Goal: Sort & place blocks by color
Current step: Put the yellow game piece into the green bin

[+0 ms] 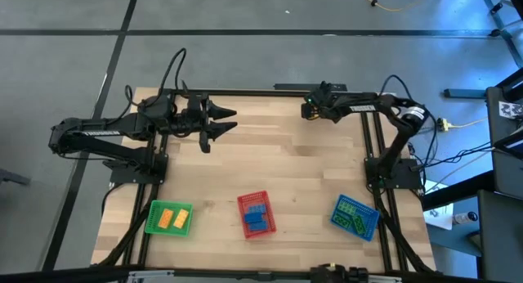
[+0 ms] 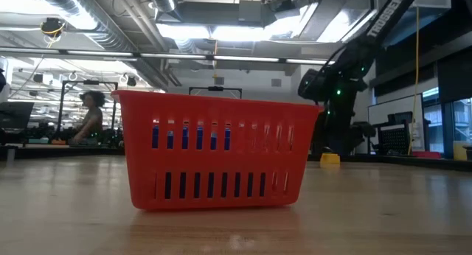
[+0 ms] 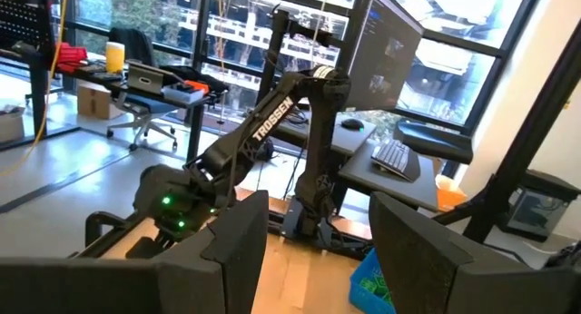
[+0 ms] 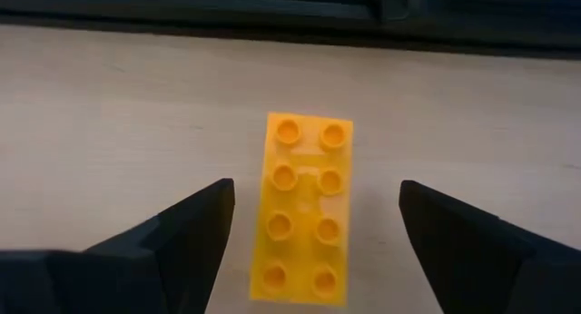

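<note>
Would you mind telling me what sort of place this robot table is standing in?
Most likely a robotics lab or open-plan workshop. The low view shows exposed ceiling ducts and long workbenches behind the red mesh tray; the left wrist view shows an office desk with a black keyboard, a large monitor and a wheeled chair.

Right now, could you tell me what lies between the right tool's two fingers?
A yellow block lies flat on the table between them, untouched, in the right wrist view.
</note>
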{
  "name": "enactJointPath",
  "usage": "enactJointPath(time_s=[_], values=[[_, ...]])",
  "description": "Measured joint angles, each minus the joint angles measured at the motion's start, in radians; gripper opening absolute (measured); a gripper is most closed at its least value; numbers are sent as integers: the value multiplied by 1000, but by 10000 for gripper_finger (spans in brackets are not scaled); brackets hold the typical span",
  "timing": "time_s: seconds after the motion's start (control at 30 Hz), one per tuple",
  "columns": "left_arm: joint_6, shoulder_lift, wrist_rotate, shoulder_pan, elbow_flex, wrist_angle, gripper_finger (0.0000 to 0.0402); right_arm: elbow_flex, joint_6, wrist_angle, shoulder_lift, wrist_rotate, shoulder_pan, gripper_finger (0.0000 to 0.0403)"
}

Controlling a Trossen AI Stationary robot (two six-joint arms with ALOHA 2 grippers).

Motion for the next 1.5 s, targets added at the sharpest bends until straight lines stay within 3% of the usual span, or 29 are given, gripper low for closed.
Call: enactJointPath(time_s=[0.4,0.63,0.87,1.0,1.2,1.5], values=[[0,0,0,0,0,23,184,4,71,14,45,-5,-1,233],[-3,0,28,0,0,22,184,1,-35,2,17,-89,-5,142],[-2,0,29,0,0,21,184,-22,-320,-53,-196,-259,50,144],[-3,0,29,0,0,20,184,-76,-340,-12,-385,-330,138,144],[6,0,29,0,0,19,184,-159,-281,253,-604,-419,326,144],[8,0,23,0,0,12,184,-98,-336,561,-616,-423,567,144]])
